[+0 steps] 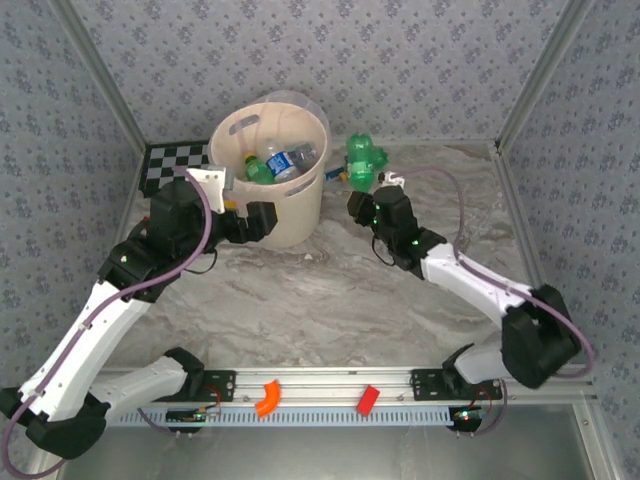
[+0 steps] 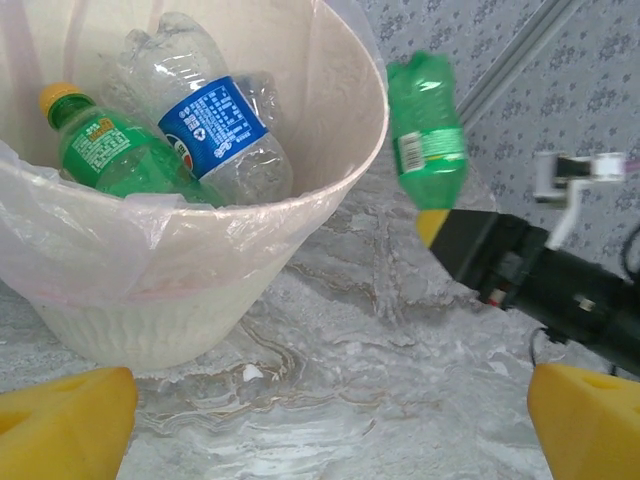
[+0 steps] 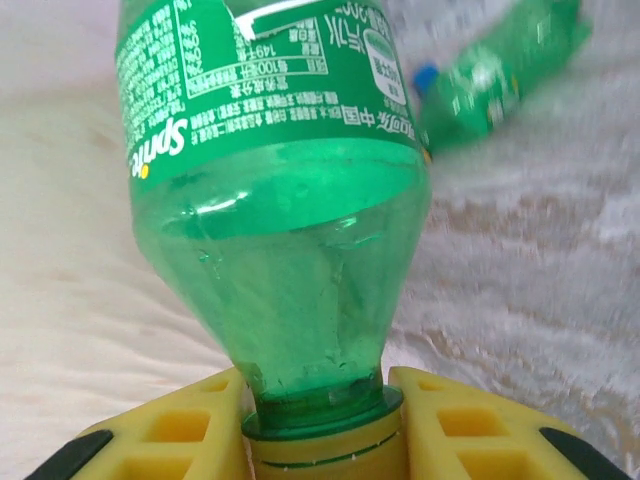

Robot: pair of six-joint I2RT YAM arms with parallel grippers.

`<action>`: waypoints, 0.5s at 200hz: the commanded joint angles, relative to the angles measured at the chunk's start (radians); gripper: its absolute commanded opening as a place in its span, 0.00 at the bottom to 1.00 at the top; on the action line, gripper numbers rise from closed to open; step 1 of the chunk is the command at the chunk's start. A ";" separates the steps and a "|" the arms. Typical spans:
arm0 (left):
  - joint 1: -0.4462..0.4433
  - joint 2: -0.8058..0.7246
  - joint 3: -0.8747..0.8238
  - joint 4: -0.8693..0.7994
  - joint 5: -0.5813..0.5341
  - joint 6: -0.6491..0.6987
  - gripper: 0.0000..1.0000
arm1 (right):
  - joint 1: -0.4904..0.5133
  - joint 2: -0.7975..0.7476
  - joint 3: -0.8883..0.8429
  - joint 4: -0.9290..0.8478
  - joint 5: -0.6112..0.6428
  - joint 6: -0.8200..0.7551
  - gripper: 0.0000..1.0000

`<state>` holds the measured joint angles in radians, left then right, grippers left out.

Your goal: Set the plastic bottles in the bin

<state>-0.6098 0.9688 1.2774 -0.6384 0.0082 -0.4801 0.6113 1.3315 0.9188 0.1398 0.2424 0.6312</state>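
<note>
our right fingers (image 3: 470,430), ribbed yellow plastic, are clenched on the neck and cap of a sprite bottle (image 3: 280,230), smooth translucent green with a glossy printed label, held cap-down beside the bin (image 2: 335,120). the bin is a round pale bucket with a crinkled clear liner (image 2: 60,240). in it lie a green bottle (image 2: 115,160) and a crumpled clear bottle (image 2: 215,125), blue-labelled. our left fingers (image 2: 65,420) gape wide, grasping nothing, over the marbled tabletop (image 2: 380,350).

White arms (image 1: 75,345) — yellow fingers (image 2: 60,420), purple cables (image 1: 208,222)

Overhead and left-wrist views sharing bin (image 1: 300,205)
</note>
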 commanded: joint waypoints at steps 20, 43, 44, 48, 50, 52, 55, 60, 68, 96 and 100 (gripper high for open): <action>-0.001 0.054 0.075 0.101 0.086 -0.070 1.00 | 0.095 -0.115 0.016 -0.018 0.129 -0.211 0.33; -0.002 0.091 0.094 0.158 0.149 -0.102 0.97 | 0.167 -0.127 0.042 -0.007 0.130 -0.289 0.33; -0.002 0.093 0.095 0.160 0.152 -0.102 0.96 | 0.170 -0.126 0.043 -0.006 0.131 -0.291 0.33; -0.002 0.099 0.098 0.171 0.162 -0.109 0.95 | 0.187 -0.126 0.048 -0.003 0.133 -0.311 0.33; -0.002 0.103 0.100 0.177 0.166 -0.111 0.95 | 0.194 -0.125 0.050 -0.001 0.134 -0.317 0.34; -0.003 0.105 0.102 0.182 0.170 -0.113 0.94 | 0.199 -0.125 0.053 0.001 0.135 -0.325 0.33; -0.002 0.111 0.106 0.188 0.176 -0.118 0.94 | 0.212 -0.124 0.056 0.005 0.138 -0.336 0.33; -0.002 0.119 0.111 0.198 0.180 -0.123 0.93 | 0.230 -0.124 0.061 0.009 0.144 -0.353 0.33; -0.003 0.131 0.119 0.208 0.185 -0.129 0.92 | 0.256 -0.122 0.067 0.017 0.151 -0.371 0.33; -0.004 0.177 0.140 0.237 0.196 -0.150 0.90 | 0.338 -0.121 0.080 0.058 0.153 -0.436 0.34; -0.004 0.182 0.143 0.243 0.201 -0.153 0.89 | 0.349 -0.119 0.080 0.064 0.152 -0.446 0.34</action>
<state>-0.6098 1.1286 1.3701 -0.4721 0.1612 -0.5972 0.9104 1.2171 0.9565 0.1467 0.3607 0.2901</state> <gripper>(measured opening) 0.902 0.338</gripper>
